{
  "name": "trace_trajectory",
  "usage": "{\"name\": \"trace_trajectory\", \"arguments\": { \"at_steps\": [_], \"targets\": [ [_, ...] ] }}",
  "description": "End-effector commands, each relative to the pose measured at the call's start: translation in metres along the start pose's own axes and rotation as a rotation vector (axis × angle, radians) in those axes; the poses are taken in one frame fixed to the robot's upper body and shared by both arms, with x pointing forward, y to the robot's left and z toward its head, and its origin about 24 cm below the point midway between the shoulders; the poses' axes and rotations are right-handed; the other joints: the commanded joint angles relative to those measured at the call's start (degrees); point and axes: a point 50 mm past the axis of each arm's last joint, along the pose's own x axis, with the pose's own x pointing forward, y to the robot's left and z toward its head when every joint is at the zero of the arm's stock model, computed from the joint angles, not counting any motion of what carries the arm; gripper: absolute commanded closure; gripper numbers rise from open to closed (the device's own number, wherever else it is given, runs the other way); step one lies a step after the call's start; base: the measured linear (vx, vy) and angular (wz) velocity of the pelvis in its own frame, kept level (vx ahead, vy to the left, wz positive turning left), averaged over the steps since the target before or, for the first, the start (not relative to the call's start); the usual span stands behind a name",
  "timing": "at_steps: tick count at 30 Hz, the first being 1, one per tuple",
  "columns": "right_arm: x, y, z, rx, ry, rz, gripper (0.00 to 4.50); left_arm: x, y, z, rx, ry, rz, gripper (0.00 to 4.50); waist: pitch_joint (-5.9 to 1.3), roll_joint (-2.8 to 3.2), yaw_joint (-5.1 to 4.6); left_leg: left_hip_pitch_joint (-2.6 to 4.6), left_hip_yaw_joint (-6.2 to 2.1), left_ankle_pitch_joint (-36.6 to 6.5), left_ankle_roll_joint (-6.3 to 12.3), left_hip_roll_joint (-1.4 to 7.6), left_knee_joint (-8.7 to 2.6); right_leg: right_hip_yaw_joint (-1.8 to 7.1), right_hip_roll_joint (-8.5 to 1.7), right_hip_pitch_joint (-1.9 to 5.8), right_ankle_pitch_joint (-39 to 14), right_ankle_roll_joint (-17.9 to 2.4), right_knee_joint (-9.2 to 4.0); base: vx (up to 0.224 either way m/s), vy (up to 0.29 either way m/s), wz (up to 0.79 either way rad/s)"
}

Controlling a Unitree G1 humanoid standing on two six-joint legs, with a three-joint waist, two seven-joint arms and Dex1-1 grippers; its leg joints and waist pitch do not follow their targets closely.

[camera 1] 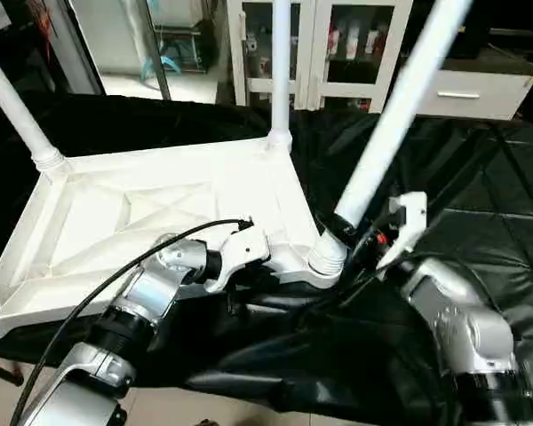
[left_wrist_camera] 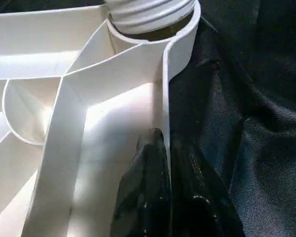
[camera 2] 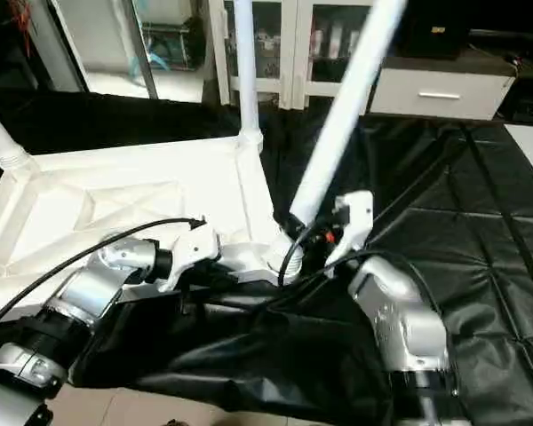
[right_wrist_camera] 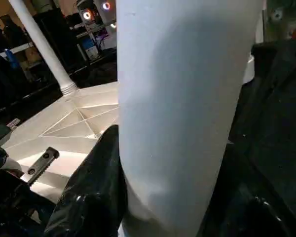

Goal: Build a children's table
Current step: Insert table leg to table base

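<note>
Tabletop [camera 1: 142,213] lies underside up. My left gripper [left_wrist_camera: 165,163] pinches its rim. My right gripper [right_wrist_camera: 172,197] clasps a tilted leg [camera 1: 391,115].

The tabletop [camera 1: 160,213] lay underside up on the black-draped desk [camera 1: 480,213], its ribs walling off shallow pockets. Three legs [camera 1: 280,62] rose from its corner sockets, barring any level sweep across them. The leaning leg [camera 1: 400,106] filled the right gripper [camera 1: 360,232], which was clamped about it at the near right corner. The left gripper [left_wrist_camera: 165,163] pinched the rim there, crowding that corner. To the right, the cloth seemed free.
</note>
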Motion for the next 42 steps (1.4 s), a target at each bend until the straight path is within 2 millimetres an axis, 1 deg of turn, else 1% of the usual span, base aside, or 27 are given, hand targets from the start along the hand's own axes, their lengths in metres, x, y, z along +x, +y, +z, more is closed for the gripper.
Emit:
{"name": "trace_trajectory", "arguments": {
  "at_steps": [1, 2, 4, 6, 7, 9, 11, 14, 15, 17, 19, 20, 21, 24, 25, 28, 29, 30, 35, 36, 37, 38, 40, 41, 42],
  "targets": [
    [-0.016, -0.017, -0.003, -0.076, 0.029, -0.129, 2.66, -0.002, 0.001, -0.007, -0.076, -0.05, 0.035, 4.5, -3.22, -0.85, -0.07, 0.41, -1.2, -14.8, 1.07, 2.92, -4.8, 2.48, -3.27, 2.25, -18.5, -10.9, -4.54, 0.0, 0.0, 0.0],
    [-0.018, -0.016, -0.003, -0.107, 0.023, -0.127, 2.66, -0.002, 0.002, -0.007, -0.079, -0.05, 0.042, 4.5, -3.25, -0.85, -0.03, 0.48, -1.24, -15.0, 1.02, 2.91, -4.83, 2.47, -3.3, 2.29, -18.6, -10.9, -4.53, 0.0, 0.0, 0.0],
    [-0.019, -0.015, -0.002, -0.127, 0.015, -0.126, 2.66, -0.002, 0.004, -0.007, -0.082, -0.051, 0.049, 4.5, -3.14, -0.76, -0.09, 0.38, -1.28, -15.5, 1.15, 2.85, -4.87, 2.47, -3.34, 2.29, -19.8, -10.5, -4.65, 0.0, 0.0, 0.0],
    [-0.021, -0.014, -0.002, -0.148, 0.013, -0.122, 2.66, -0.002, 0.004, -0.007, -0.084, -0.051, 0.053, 4.5, -3.1, -0.73, -0.07, 0.49, -1.31, -16.2, 1.31, 2.89, -4.94, 2.46, -3.31, 2.16, -21.2, -10.2, -4.85, 0.0, 0.0, 0.0],
    [-0.022, -0.012, -0.003, -0.168, 0.012, -0.113, 2.66, -0.002, 0.005, -0.007, -0.084, -0.05, 0.057, 4.5, -3.11, -0.63, -0.07, 0.5, -1.32, -16.2, 1.28, 2.91, -4.9, 2.49, -3.34, 2.1, -21.2, -10.1, -4.87, 0.0, 0.0, 0.0],
    [-0.024, -0.006, -0.006, -0.215, 0.015, -0.081, 2.66, -0.002, 0.007, -0.007, -0.087, -0.051, 0.072, 4.5, -3.14, -0.68, -0.03, 0.44, -1.31, -15.9, 1.42, 2.94, -4.93, 2.51, -3.31, 2.14, -20.4, -10.2, -4.81, 0.0, 0.0, 0.0],
    [-0.024, -0.006, -0.006, -0.219, 0.016, -0.076, 2.66, -0.002, 0.007, -0.007, -0.088, -0.051, 0.074, 4.5, -3.15, -0.66, 0.05, 0.35, -1.33, -15.9, 1.75, 2.92, -4.95, 2.49, -3.32, 2.24, -20.2, -10.1, -4.77, 0.0, 0.0, 0.0],
    [-0.023, -0.003, -0.012, -0.254, 0.062, -0.045, 2.66, -0.003, 0.008, -0.008, -0.089, -0.049, 0.078, 4.5, -3.05, -0.68, 0.01, 0.28, -1.35, -16.4, 1.91, 2.87, -4.98, 2.45, -3.3, 2.24, -21.5, -9.8, -4.91, 0.0, 0.0, 0.0],
    [-0.022, -0.002, -0.013, -0.26, 0.072, -0.036, 2.66, -0.003, 0.009, -0.008, -0.089, -0.048, 0.079, 4.5, -2.95, -0.68, -0.09, 0.3, -1.4, -17.1, 1.69, 2.85, -5.07, 2.46, -3.33, 2.21, -23.1, -9.4, -5.07, 0.0, 0.0, 0.0],
    [-0.021, -0.001, -0.014, -0.271, 0.096, -0.017, 2.66, -0.003, 0.009, -0.008, -0.089, -0.048, 0.08, 4.5, -2.93, -0.68, -0.23, 0.49, -1.4, -18.0, 1.67, 2.85, -5.02, 2.47, -3.35, 2.03, -24.5, -9.1, -5.29, 0.0, 0.0, 0.0],
    [-0.018, 0.002, -0.021, -0.283, 0.191, 0.041, 2.66, -0.004, 0.008, -0.009, -0.09, -0.044, 0.079, 4.5, -2.88, -0.65, -0.33, 0.33, -1.53, -17.9, 1.75, 2.86, -5.13, 2.42, -3.3, 2.21, -24.6, -9.0, -5.22, 0.0, 0.0, 0.0],
    [-0.017, 0.002, -0.022, -0.296, 0.213, 0.052, 2.66, -0.004, 0.008, -0.01, -0.09, -0.043, 0.079, 4.5, -2.86, -0.6, -0.36, 0.38, -1.53, -18.1, 1.74, 2.89, -5.16, 2.42, -3.26, 2.13, -24.7, -9.0, -5.27, 0.0, 0.0, 0.0],
    [-0.016, 0.003, -0.025, -0.295, 0.252, 0.072, 2.66, -0.004, 0.008, -0.01, -0.089, -0.041, 0.078, 4.5, -2.88, -0.72, -0.48, 0.4, -1.52, -18.4, 1.65, 2.88, -5.12, 2.43, -3.3, 2.14, -25.0, -8.9, -5.27, 0.0, 0.0, 0.0],
    [-0.014, 0.002, -0.025, -0.288, 0.281, 0.089, 2.66, -0.003, 0.008, -0.01, -0.09, -0.041, 0.077, 4.5, -2.87, -0.75, -0.53, 0.3, -1.51, -18.1, 1.87, 2.81, -5.04, 2.47, -3.38, 2.15, -25.5, -8.9, -5.35, 0.0, 0.0, 0.0],
    [-0.013, 0.002, -0.025, -0.278, 0.297, 0.091, 2.66, -0.003, 0.008, -0.01, -0.09, -0.041, 0.077, 4.5, -2.87, -0.95, -0.54, 0.3, -1.51, -18.0, 1.91, 2.87, -5.07, 2.47, -3.36, 2.1, -25.8, -8.7, -5.41, 0.0, 0.0, 0.0],
    [-0.01, 0.0, -0.024, -0.271, 0.327, 0.098, 2.66, -0.003, 0.008, -0.01, -0.091, -0.04, 0.075, 4.5, -2.85, -0.78, -0.61, 0.44, -1.52, -18.4, 1.68, 2.88, -5.05, 2.47, -3.36, 1.93, -26.7, -8.7, -5.46, 0.0, 0.0, 0.0],
    [-0.008, -0.001, -0.023, -0.262, 0.344, 0.101, 2.66, -0.003, 0.008, -0.011, -0.092, -0.04, 0.074, 4.5, -2.84, -1.02, -0.68, 0.42, -1.55, -18.8, 1.61, 2.86, -5.1, 2.41, -3.33, 1.98, -27.1, -8.5, -5.46, 0.0, 0.0, 0.0],
    [-0.006, -0.001, -0.023, -0.247, 0.363, 0.104, 2.66, -0.003, 0.008, -0.011, -0.092, -0.04, 0.073, 4.5, -2.88, -0.93, -0.65, 0.4, -1.63, -18.8, 1.57, 2.87, -5.12, 2.39, -3.38, 2.01, -27.2, -8.5, -5.35, 0.0, 0.0, 0.0],
    [0.002, -0.004, -0.021, -0.266, 0.407, 0.115, 2.66, -0.003, 0.007, -0.011, -0.093, -0.038, 0.067, 4.5, -2.8, -0.91, -0.88, 0.51, -1.6, -19.3, 1.07, 2.86, -5.08, 2.45, -3.45, 1.78, -28.4, -8.1, -5.59, 0.0, 0.0, 0.0],
    [0.004, -0.004, -0.022, -0.269, 0.408, 0.106, 2.66, -0.003, 0.006, -0.012, -0.092, -0.038, 0.066, 4.5, -2.83, -0.68, -0.9, 0.44, -1.68, -19.2, 0.96, 2.85, -5.12, 2.42, -3.46, 1.86, -28.2, -8.2, -5.48, 0.0, 0.0, 0.0],
    [0.005, -0.005, -0.022, -0.269, 0.407, 0.1, 2.66, -0.003, 0.006, -0.012, -0.092, -0.038, 0.066, 4.5, -2.78, -0.82, -1.07, 0.37, -1.68, -19.5, 0.85, 2.85, -5.18, 2.38, -3.4, 1.85, -28.2, -8.2, -5.55, 0.0, 0.0, 0.0],
    [0.005, -0.005, -0.022, -0.269, 0.406, 0.1, 2.66, -0.003, 0.006, -0.012, -0.092, -0.038, 0.066, 4.5, -2.78, -0.78, -1.06, 0.47, -1.66, -19.7, 0.77, 2.87, -5.16, 2.41, -3.42, 1.74, -28.4, -8.1, -5.62, 0.0, 0.0, 0.0],
    [0.006, -0.005, -0.023, -0.263, 0.405, 0.094, 2.66, -0.003, 0.006, -0.011, -0.092, -0.04, 0.066, 4.5, -2.73, -0.86, -1.21, 0.43, -1.7, -20.4, 0.66, 2.84, -5.23, 2.41, -3.39, 1.77, -29.1, -7.9, -5.64, 0.0, 0.0, 0.0],
    [0.005, -0.005, -0.028, -0.274, 0.423, 0.092, 2.66, -0.003, 0.006, -0.011, -0.094, -0.043, 0.068, 4.5, -2.71, -1.09, -1.27, 0.48, -1.71, -20.6, 0.63, 2.87, -5.23, 2.41, -3.43, 1.7, -29.8, -7.6, -5.75, 0.0, 0.0, 0.0],
    [0.002, -0.005, -0.036, -0.272, 0.451, 0.093, 2.66, -0.003, 0.006, -0.011, -0.095, -0.044, 0.069, 4.5, -2.71, -0.94, -1.23, 0.5, -1.74, -20.7, 0.59, 2.87, -5.2, 2.43, -3.49, 1.61, -30.1, -7.6, -5.76, 0.0, 0.0, 0.0]
  ]
}}
